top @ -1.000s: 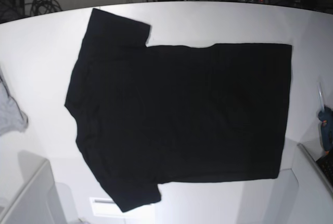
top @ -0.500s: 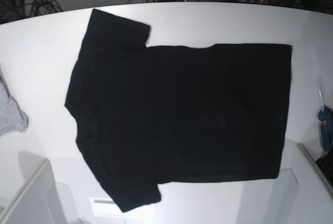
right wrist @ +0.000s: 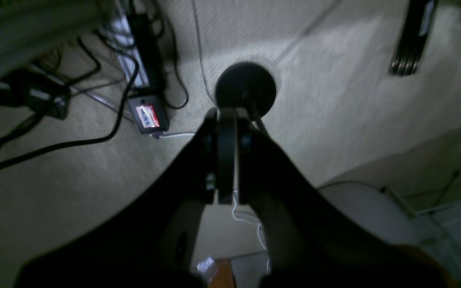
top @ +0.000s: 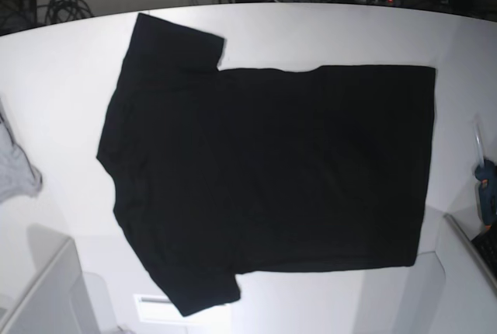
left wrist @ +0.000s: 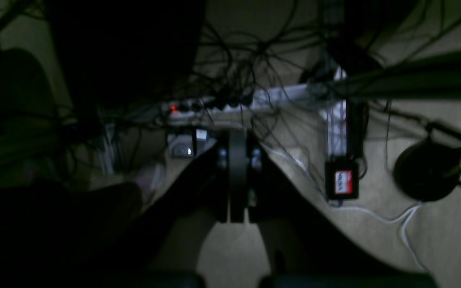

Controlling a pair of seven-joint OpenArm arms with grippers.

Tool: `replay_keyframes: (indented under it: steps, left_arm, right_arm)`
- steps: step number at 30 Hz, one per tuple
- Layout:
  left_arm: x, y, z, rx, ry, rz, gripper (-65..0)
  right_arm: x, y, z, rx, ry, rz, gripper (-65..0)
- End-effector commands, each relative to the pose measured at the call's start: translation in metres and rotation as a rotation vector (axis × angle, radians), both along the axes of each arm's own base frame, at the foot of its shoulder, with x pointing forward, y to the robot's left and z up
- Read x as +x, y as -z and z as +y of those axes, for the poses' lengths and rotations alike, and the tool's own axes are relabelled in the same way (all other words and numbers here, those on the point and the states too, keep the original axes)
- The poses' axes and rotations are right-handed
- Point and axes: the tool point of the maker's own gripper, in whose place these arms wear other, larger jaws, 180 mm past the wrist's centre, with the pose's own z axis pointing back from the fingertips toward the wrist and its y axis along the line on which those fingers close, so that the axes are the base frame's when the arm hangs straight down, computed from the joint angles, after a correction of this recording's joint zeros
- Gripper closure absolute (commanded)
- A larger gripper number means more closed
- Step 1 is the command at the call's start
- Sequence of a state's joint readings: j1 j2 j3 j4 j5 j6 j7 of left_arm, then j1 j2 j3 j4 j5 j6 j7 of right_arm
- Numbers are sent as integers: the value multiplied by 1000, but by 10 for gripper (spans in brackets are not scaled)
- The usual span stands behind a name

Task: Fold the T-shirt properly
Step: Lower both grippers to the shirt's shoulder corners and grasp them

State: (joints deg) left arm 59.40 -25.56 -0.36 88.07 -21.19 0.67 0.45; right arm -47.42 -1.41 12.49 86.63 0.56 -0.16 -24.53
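Between the earlier base pictures and this one, only the small white parts at the top edge had drifted outward; the T-shirt (top: 268, 167) had not moved and lay flat on the white table (top: 54, 93), sleeves toward that view's left, with a grey cloth (top: 15, 175) at the left edge. From the left wrist I saw the left gripper (left wrist: 236, 180) pressed together, empty, over floor cables. From the right wrist the right gripper (right wrist: 225, 158) was also closed on nothing. I judged both must first open, then descend on a sleeve and a hem corner together.
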Motion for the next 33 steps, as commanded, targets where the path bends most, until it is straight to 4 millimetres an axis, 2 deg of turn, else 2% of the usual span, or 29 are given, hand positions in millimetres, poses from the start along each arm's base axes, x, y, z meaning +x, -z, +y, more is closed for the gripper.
replay_keyframes:
  steps: [1, 5, 9, 12, 17, 22, 25, 27, 28, 29, 33]
  left_arm:
    - [-1, -11, -2, -12, 12, -15, 0]
    - [12, -37, 5, 8, 10, -71, 0]
    - [31, -68, 22, 55, 6, -147, 0]
    - [45, -88, 25, 70, 13, -198, 0]
    - [70, -106, 29, 85, 10, -278, 0]
    - [101, -114, 26, 41, -57, -371, 0]
    - [115, -116, 28, -25, -142, -414, 0]
    - [122, -118, 28, -71, -196, -435, 0]
    - [126, -118, 28, -90, -219, -446, 0]
    - [128, -118, 29, -104, -240, -452, -71]
    - [134, -112, 36, -122, -293, -466, -342]
  right_arm:
    - [1, -11, -3, -5, 37, -25, 0]
    - [27, -48, -24, -30, 141, -121, 0]
    - [59, -90, -48, -50, 216, -255, 0]
    - [81, -113, -58, -52, 248, -358, 0]
    - [132, -125, -47, 78, 324, -515, 0]
    - [182, -141, -13, 305, 264, -672, 0]
    - [202, -148, 1, 379, 206, -730, -219]
    - [205, -143, 5, 404, 189, -722, -342]
    - [207, -140, 6, 412, 189, -716, -377]
    - [207, -135, 6, 417, 197, -709, -392]
    - [207, -114, 6, 438, 236, -672, -384]
